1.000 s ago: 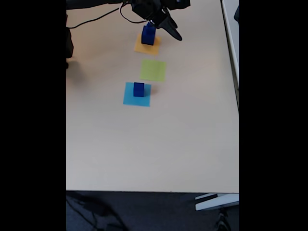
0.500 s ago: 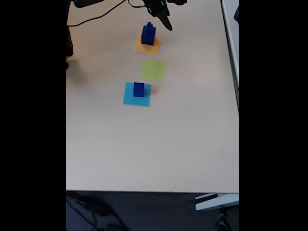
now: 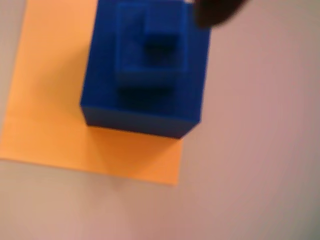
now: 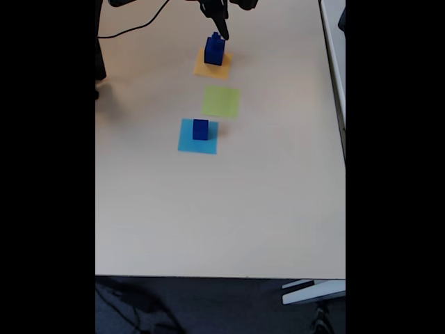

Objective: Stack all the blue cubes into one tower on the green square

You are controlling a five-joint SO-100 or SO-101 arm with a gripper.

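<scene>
A stack of three blue cubes [image 4: 214, 50], each smaller than the one below, stands on the orange-yellow square [image 4: 212, 67]. At a slant from above, the wrist view shows the same stack [image 3: 145, 70] on the orange-yellow square [image 3: 55, 110]. Another blue cube [image 4: 200, 129] sits alone on the light blue square [image 4: 188, 142]. Between them lies the green square [image 4: 221, 101], bare. My gripper [image 4: 222, 26] hangs at the table's far edge, just beyond the stack's top, holding nothing. One dark fingertip [image 3: 215, 12] shows at the wrist view's top edge. The jaw gap is unclear.
The beige table [image 4: 264, 209] stretches wide toward the near edge. A black cable [image 4: 135, 26] runs along the far left. At the left edge stands a dark object [image 4: 101, 66]. A white ledge [image 4: 332, 42] borders the right side.
My gripper has moved left and down, closer to the top of the stack on the orange-yellow square. Its finger reaches down beside the stack. The cubes have not moved.
</scene>
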